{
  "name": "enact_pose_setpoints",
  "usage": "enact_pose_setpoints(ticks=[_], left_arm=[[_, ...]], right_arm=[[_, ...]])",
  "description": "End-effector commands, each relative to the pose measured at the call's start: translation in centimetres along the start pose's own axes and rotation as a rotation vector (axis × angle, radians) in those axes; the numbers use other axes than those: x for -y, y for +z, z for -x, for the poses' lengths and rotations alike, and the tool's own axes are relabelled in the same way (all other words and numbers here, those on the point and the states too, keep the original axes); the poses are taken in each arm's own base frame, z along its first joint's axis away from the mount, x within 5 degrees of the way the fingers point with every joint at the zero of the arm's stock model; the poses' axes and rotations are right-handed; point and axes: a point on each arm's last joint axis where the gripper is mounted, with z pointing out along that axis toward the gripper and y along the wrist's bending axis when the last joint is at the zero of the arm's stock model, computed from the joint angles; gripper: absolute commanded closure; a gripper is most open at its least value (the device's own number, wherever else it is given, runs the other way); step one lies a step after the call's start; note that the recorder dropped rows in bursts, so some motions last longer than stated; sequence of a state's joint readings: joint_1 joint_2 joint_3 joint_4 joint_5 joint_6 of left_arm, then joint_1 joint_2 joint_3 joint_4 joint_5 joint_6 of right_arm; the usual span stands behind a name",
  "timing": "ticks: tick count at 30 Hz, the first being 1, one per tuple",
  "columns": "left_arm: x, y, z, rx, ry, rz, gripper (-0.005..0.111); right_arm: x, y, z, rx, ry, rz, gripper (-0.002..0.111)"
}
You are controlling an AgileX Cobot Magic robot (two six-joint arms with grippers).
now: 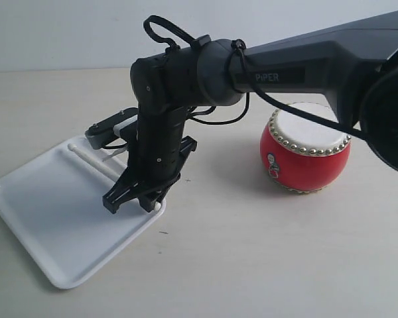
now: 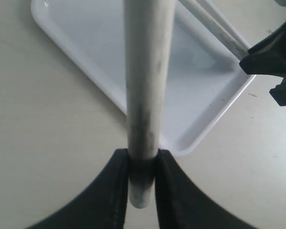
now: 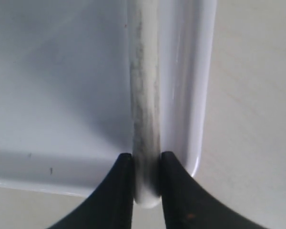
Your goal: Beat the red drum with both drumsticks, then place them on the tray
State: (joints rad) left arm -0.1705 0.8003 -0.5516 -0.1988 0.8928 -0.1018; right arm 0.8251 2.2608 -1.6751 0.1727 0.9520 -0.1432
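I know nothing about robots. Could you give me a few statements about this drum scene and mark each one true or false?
1. The red drum stands inside the tray. False: it stands on the table, apart from the tray.
2. The right hand is shut on a drumstick. True.
3. The left hand is empty. False: it grips the second drumstick.
4. No drumstick lies on the drum's skin. True.
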Motion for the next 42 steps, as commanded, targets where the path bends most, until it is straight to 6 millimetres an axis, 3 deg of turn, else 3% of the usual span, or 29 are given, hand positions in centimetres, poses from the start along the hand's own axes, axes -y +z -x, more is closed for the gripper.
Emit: enact_pose_setpoints(ticks=[1, 7, 19, 25, 30, 34, 38, 42], left_arm=[[-0.1, -0.1, -0.1, 0.006, 0.000, 0.005, 0.107], [-0.1, -0.1, -0.1, 0.006, 0.000, 0.005, 0.107], [-0.1, -0.1, -0.1, 0.005, -0.002, 0.004, 0.107], [0.0, -0.1, -0.1, 0.005, -0.003, 0.002, 0.107], [0.3, 0.7, -0.6, 0.000, -0.066, -0.068, 0.107], [0.7, 2.4, -2.3, -0.035, -0.096, -0.175, 0.107], [1.7, 2.1, -1.8, -0.005, -0.159, -0.287, 0.107], [2.6, 2.1, -1.1, 0.113, -0.189, -0.422, 0.107]], right_arm=[[0.0, 0.1, 0.3, 0.014, 0.015, -0.002, 0.103], [0.0, 0.1, 0.3, 0.015, 0.017, 0.000, 0.090], [-0.1, 0.1, 0.1, -0.007, 0.045, 0.004, 0.076], [-0.1, -1.7, 0.1, 0.017, 0.047, -0.016, 0.070], [-0.8, -6.2, 0.3, 0.120, 0.021, -0.019, 0.070], [-2.4, -12.5, -0.1, 0.273, -0.054, 0.055, 0.070], [-4.4, -16.6, -0.7, 0.393, -0.096, 0.209, 0.070], [-6.0, -19.2, -1.1, 0.489, -0.141, 0.349, 0.070]])
